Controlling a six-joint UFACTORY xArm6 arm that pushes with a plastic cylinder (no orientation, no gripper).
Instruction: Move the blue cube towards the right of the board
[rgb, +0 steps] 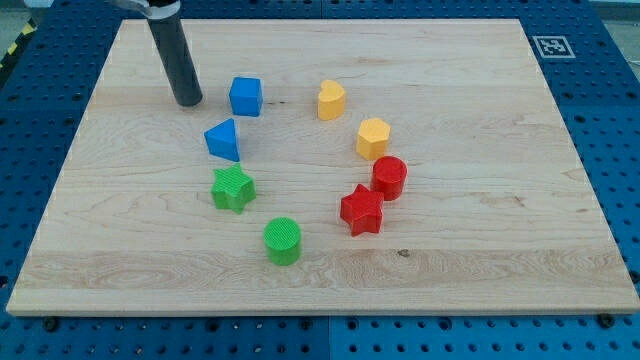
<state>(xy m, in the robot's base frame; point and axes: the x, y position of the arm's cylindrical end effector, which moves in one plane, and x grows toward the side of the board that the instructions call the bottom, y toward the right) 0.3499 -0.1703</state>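
Observation:
The blue cube (246, 96) sits in the upper left part of the wooden board (480, 230). My tip (188, 101) rests on the board just to the cube's left, with a small gap between them. The dark rod rises from the tip toward the view's top left. A blue triangular block (224, 139) lies just below the cube.
A green star (233, 188) and a green cylinder (283, 240) lie below the blue blocks. A yellow heart-like block (331, 100) lies to the cube's right. A yellow hexagon (373, 138), a red cylinder (389, 178) and a red star (361, 209) lie lower right of it.

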